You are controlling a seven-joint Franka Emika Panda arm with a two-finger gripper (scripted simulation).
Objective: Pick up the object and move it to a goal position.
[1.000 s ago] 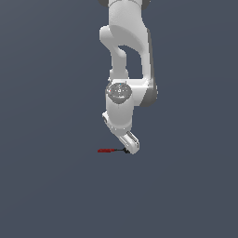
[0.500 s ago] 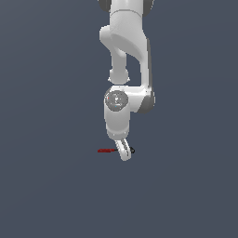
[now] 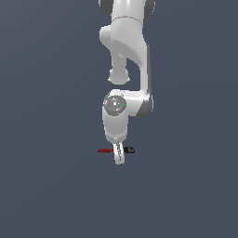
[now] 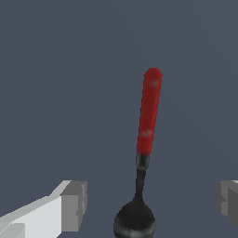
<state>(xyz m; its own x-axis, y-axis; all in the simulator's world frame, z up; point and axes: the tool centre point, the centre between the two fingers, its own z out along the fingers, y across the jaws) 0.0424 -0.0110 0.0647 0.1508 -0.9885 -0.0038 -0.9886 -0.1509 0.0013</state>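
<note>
The spoon [image 4: 144, 153] lies flat on the dark grey floor [image 3: 51, 186], directly under the gripper [image 4: 148, 202]; in the exterior view its red handle [image 3: 105, 150] points to that view's left and its black bowl [image 3: 129, 149] to the right. The jaws stand wide apart, one finger [image 4: 72, 204] on each side of the thin dark neck, neither touching it. The spoon looks light, stiff and slim, likely to pivot if pinched at the bowl. The neck, or the handle's near end, seems the steadier place to take hold.

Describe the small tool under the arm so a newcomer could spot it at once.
Follow the white arm down to its gripper. The tool lies flat across it, between the open fingers. Its red handle, thin dark shaft and black rounded head are the only colour on the grey floor.
</note>
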